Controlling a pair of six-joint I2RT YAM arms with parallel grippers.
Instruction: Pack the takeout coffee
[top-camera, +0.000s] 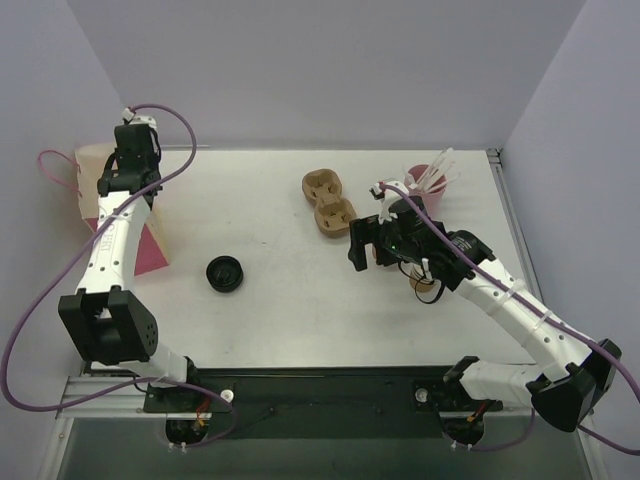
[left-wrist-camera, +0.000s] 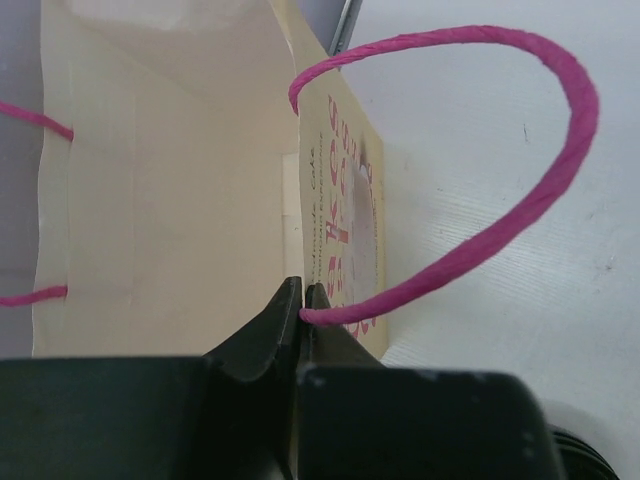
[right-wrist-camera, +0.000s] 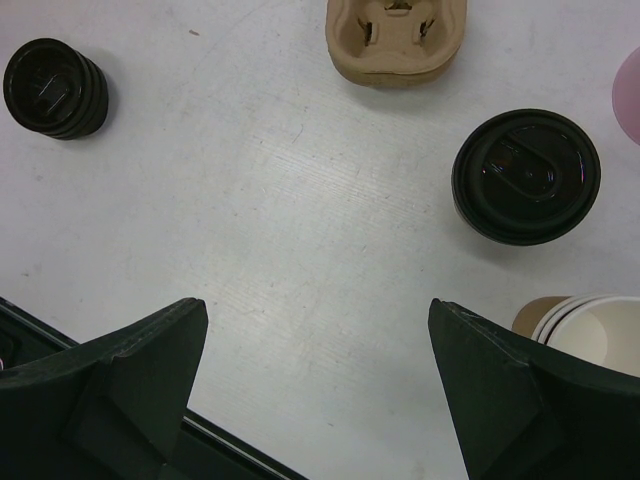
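Note:
A kraft cup with a black lid (right-wrist-camera: 526, 175) stands on the table to the right of my right gripper. A nested stack of open kraft cups (right-wrist-camera: 590, 330) with white insides sits at the lower right; in the top view it (top-camera: 425, 283) is partly hidden under the right arm. My right gripper (right-wrist-camera: 315, 305) (top-camera: 365, 245) is open and empty above bare table. My left gripper (left-wrist-camera: 302, 298) (top-camera: 130, 150) is shut on the rim of the cream paper bag (left-wrist-camera: 170, 200) (top-camera: 92, 175), beside its pink cord handle (left-wrist-camera: 560, 150). The bag stands open.
A brown pulp two-hole tray (top-camera: 328, 202) (right-wrist-camera: 396, 40) lies at centre back. A pink cup with white sticks (top-camera: 430, 185) stands to its right. A stack of black lids (top-camera: 225, 273) (right-wrist-camera: 55, 88) sits left of centre. The table edge runs well behind the right gripper.

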